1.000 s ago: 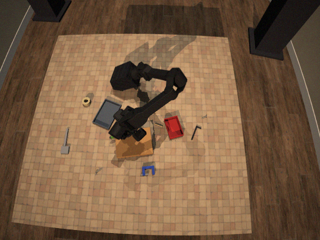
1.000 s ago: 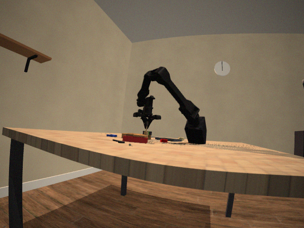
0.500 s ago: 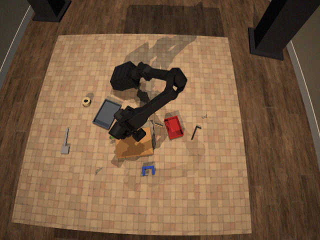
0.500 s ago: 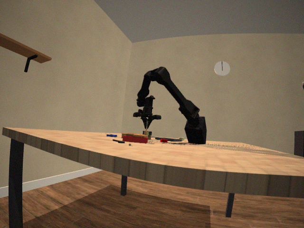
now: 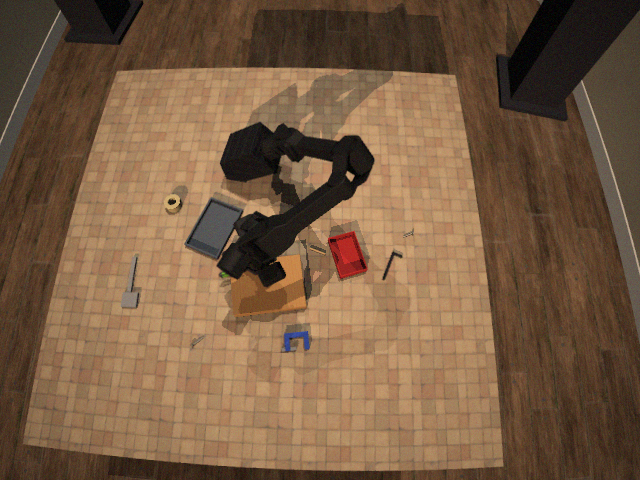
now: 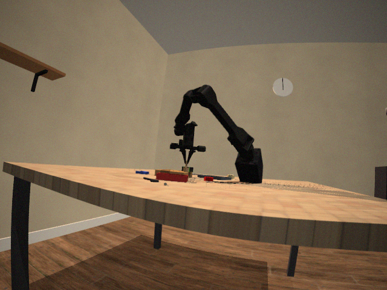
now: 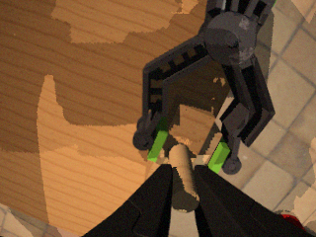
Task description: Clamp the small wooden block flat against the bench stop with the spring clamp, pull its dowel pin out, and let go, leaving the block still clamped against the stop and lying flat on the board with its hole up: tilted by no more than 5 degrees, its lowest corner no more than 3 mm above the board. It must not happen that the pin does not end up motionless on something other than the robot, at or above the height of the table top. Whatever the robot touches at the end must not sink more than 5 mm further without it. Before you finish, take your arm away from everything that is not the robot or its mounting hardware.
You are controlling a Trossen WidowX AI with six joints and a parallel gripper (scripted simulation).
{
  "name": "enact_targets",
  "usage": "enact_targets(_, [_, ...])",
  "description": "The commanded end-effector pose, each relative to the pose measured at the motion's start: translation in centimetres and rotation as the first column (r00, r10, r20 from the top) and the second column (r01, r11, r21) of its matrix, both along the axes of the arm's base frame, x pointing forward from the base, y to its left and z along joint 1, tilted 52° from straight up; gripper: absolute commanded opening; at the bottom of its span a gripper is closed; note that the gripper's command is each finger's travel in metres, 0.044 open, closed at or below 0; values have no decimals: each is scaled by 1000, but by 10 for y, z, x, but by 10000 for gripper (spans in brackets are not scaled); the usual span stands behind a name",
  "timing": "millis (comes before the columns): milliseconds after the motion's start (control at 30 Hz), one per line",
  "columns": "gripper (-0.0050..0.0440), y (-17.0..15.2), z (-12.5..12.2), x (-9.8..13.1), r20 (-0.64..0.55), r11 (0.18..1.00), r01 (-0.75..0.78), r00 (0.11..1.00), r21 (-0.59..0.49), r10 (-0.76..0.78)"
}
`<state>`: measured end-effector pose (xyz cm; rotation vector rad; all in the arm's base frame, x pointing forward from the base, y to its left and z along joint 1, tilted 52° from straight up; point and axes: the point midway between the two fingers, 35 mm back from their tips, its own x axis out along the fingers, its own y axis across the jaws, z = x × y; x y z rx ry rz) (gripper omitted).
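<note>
While the arm [image 5: 315, 204] reaches from its base over the board [image 5: 268, 297], the jaws of the gripper [image 7: 184, 188] stand narrow and closed on the dowel pin [image 7: 184, 174], a pale wooden peg pinched between the two black fingers in the wrist view. Relative to the board, the gripper hangs above the corner nearest the grey tray [image 5: 213, 228], pointing straight down in the exterior view [image 6: 186, 161]. The spring clamp [image 7: 224, 59], black with green handles and green pads, lies at that same corner of the board, its two curved arms closed around the small wooden block [image 7: 194, 125], of which only a shaded patch shows between the clamp tips. Whether the pin's lower end is clear of the block's hole cannot be told, because the fingers cover it. The bench stop cannot be made out with certainty. On the bench [image 5: 413, 361], a red bin [image 5: 347, 254] sits just beside the board on the side away from the tray, a blue U-shaped piece [image 5: 296, 341] lies near the board's far edge from the base, and a tape roll [image 5: 172, 203] lies beyond the tray.
</note>
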<state>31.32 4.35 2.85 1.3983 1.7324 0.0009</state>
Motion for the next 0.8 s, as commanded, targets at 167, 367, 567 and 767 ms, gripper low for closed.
enact_targets(167, [0,-2,1,0,-217,985,174,961,-12,-173])
enact_targets(367, [0,-2,1,0,-316,967,252,916,-31,-249])
enact_targets(567, [0,-2,1,0,-453,930,360,819,-73,-353])
enact_targets(767, [0,-2,1,0,-570,882,453,693,-130,-440])
